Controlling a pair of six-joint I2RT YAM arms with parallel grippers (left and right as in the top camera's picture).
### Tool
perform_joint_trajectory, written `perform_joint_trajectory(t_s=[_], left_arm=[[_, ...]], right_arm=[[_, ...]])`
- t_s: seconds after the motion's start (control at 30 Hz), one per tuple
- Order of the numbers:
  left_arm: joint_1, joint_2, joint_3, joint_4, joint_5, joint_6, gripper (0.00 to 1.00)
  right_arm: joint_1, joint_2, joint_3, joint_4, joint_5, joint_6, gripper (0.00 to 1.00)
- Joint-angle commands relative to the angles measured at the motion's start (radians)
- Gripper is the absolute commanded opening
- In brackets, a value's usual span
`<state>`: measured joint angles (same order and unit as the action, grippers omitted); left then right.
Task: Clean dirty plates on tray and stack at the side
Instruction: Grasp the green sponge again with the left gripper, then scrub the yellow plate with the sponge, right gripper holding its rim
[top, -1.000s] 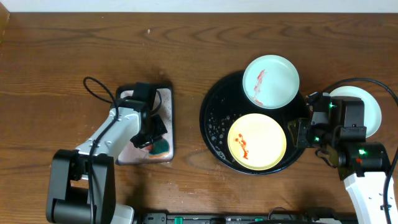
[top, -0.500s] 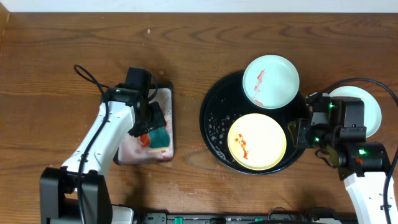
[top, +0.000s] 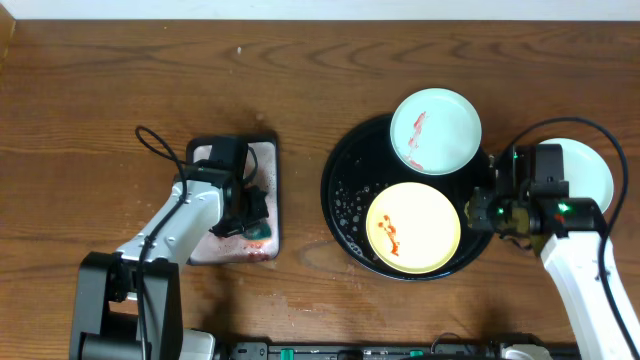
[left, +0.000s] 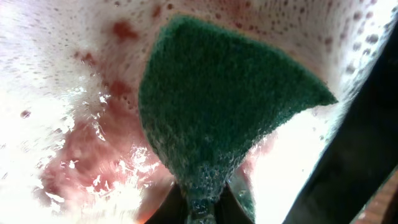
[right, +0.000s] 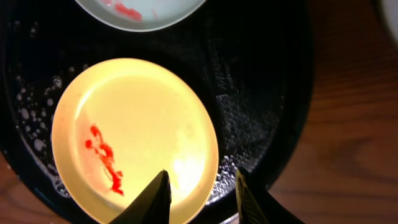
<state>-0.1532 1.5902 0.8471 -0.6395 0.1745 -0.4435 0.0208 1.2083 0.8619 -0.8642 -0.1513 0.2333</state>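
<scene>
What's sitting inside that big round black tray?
A yellow plate lies inside, and a pale blue plate overlaps the far rim, both smeared red; soapy droplets dot the tray's bare floor. Whatever is under the plates is hidden.

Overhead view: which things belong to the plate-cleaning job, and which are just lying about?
Job: yellow plate and smeared pale plate, both on the black tray; third pale plate beside it; green sponge; silver tray.
Lying about: cable loop; pale speck on the table.
</scene>
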Motion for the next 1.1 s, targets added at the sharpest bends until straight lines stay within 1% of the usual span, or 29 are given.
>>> perform_joint_trajectory(t_s=[0.0, 0.1, 0.23, 0.37, 0.43, 0.5, 0.57, 0.63, 0.67, 0.73, 0.83, 0.97, 1.07], left_arm=[[0.004, -0.006, 0.076, -0.084, -0.025, 0.042, 0.07], [0.004, -0.01, 0.163, -0.176, -0.025, 0.069, 0.08], [-0.002, -0.011, 0.292, -0.304, -0.025, 0.097, 0.07], [-0.035, -0.011, 0.392, -0.375, -0.024, 0.096, 0.07], [-0.073, -0.016, 0.426, -0.384, 0.024, 0.095, 0.07], [-0.106, -0.021, 0.43, -0.357, 0.121, 0.095, 0.07], [-0.151, -0.021, 0.428, -0.319, 0.203, 0.084, 0.08], [-0.198, -0.021, 0.427, -0.295, 0.209, 0.063, 0.08], [-0.225, -0.021, 0.427, -0.282, 0.208, 0.049, 0.08], [-0.282, -0.02, 0.425, -0.254, 0.207, 0.005, 0.08], [-0.38, -0.016, 0.408, -0.185, 0.196, -0.064, 0.08], [-0.507, 0.008, 0.377, -0.086, 0.09, -0.166, 0.07], [-0.586, 0.06, 0.36, 0.025, 0.071, -0.203, 0.07]], right_arm=[[-0.034, 0.061, -0.008, 0.031, -0.086, -0.03, 0.32], [-0.05, 0.105, -0.007, 0.058, -0.131, -0.057, 0.34], [-0.074, 0.177, -0.007, 0.085, -0.141, -0.085, 0.35], [-0.078, 0.268, -0.007, 0.104, -0.153, -0.139, 0.36], [-0.078, 0.33, -0.008, 0.109, -0.18, -0.206, 0.36], [-0.07, 0.37, -0.008, 0.111, -0.222, -0.238, 0.37], [-0.054, 0.412, -0.008, 0.13, -0.207, -0.242, 0.36], [-0.042, 0.446, -0.008, 0.159, -0.135, -0.222, 0.32], [-0.039, 0.464, -0.008, 0.175, -0.103, -0.203, 0.28], [-0.037, 0.489, -0.008, 0.195, -0.107, -0.201, 0.14], [-0.027, 0.505, -0.008, 0.203, -0.142, -0.201, 0.01], [-0.016, 0.505, -0.007, 0.207, -0.141, -0.159, 0.01], [-0.008, 0.505, -0.008, 0.206, -0.141, -0.122, 0.01]])
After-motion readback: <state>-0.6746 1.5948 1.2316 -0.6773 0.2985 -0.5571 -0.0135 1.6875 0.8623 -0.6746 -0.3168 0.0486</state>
